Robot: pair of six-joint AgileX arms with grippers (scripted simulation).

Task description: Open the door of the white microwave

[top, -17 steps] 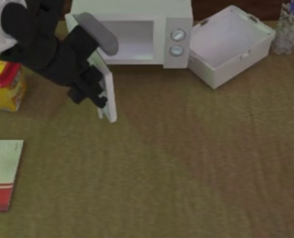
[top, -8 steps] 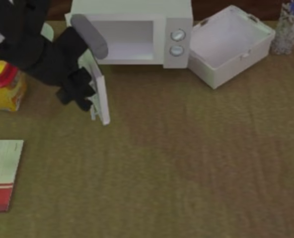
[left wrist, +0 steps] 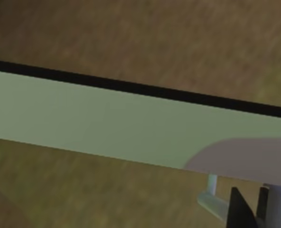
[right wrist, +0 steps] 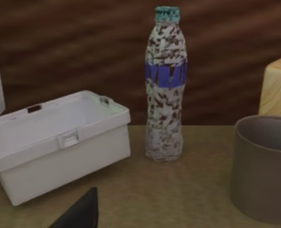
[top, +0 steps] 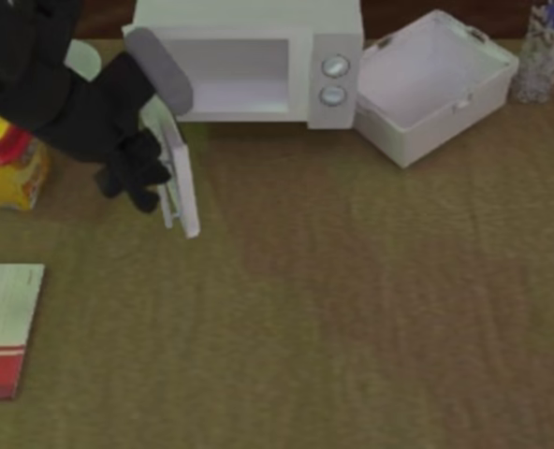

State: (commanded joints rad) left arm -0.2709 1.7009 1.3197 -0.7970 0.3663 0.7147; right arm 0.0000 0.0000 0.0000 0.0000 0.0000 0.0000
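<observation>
The white microwave point(top: 258, 56) stands at the back of the table, left of centre, its cavity showing. Its door point(top: 185, 187) hangs swung out from the left side and is seen nearly edge-on, pointing toward the table's front. My left gripper point(top: 151, 192) is at the door's outer side, shut on the pale handle bar point(left wrist: 216, 202). In the left wrist view the door point(left wrist: 107, 118) is a wide pale band, and my left gripper point(left wrist: 266, 211) has its dark fingertips point(left wrist: 240, 211) on either side of the bar. Part of my right gripper point(right wrist: 81, 216) shows in the right wrist view, far from the microwave.
A white bin with its lid standing open sits right of the microwave, with a speckled bottle point(top: 544, 51) beyond it. A yellow packet point(top: 10, 159) and a book point(top: 6, 327) lie at the left. A grey cup point(right wrist: 264, 166) and a wooden block point(right wrist: 278, 90) stand near the bottle point(right wrist: 165, 90).
The door has swung further out to the left. My left gripper moved left and slightly to the front with the handle in it.
</observation>
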